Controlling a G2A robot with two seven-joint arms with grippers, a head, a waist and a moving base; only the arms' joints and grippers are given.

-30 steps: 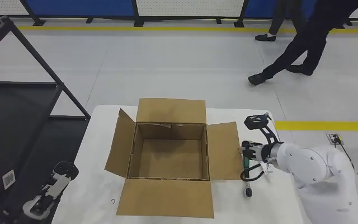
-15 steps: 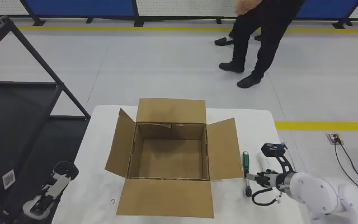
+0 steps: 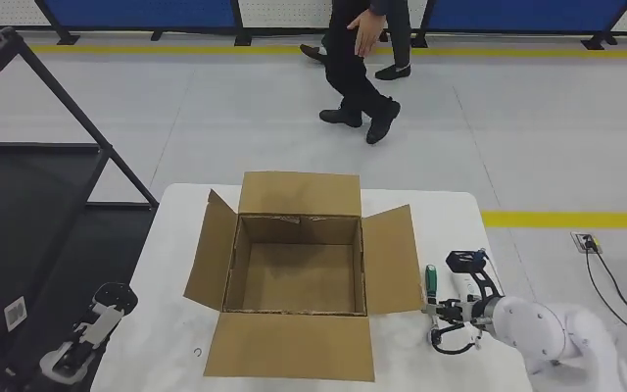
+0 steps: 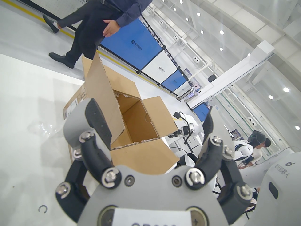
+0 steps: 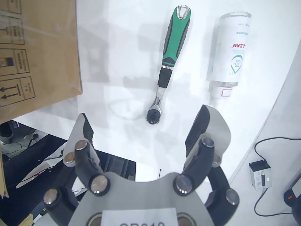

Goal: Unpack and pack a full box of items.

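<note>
Grey-padded right claw [image 5: 144,115]: spread wide and empty, poised above the white desk [image 5: 117,19] near its front right corner.
Green-and-black-handled steel ratchet wrench [image 5: 172,50]: lies flat on the desk just ahead of that claw and touches nothing. Its round steel head is nearest the claw and its green grip points away.
Long axis: runs straight on from the claw, so one pad stands on each side of it. The pads would close across the shaft, not along it.
Clear plastic bottle with a white label [image 5: 229,50]: lies on its side just beside the wrench, roughly parallel and apart from it, on the side away from the box.
Brown cardboard box [image 3: 294,348]: open, with its flaps folded out. The wrench sits between its right flap and the bottle.
Left claw [image 4: 151,111]: also open and holding nothing, out past the desk's left side, well apart from the wrench.
Nearer arm: the right, by my judgement. A short advance down onto the neck or grip looks like all it needs.
</note>
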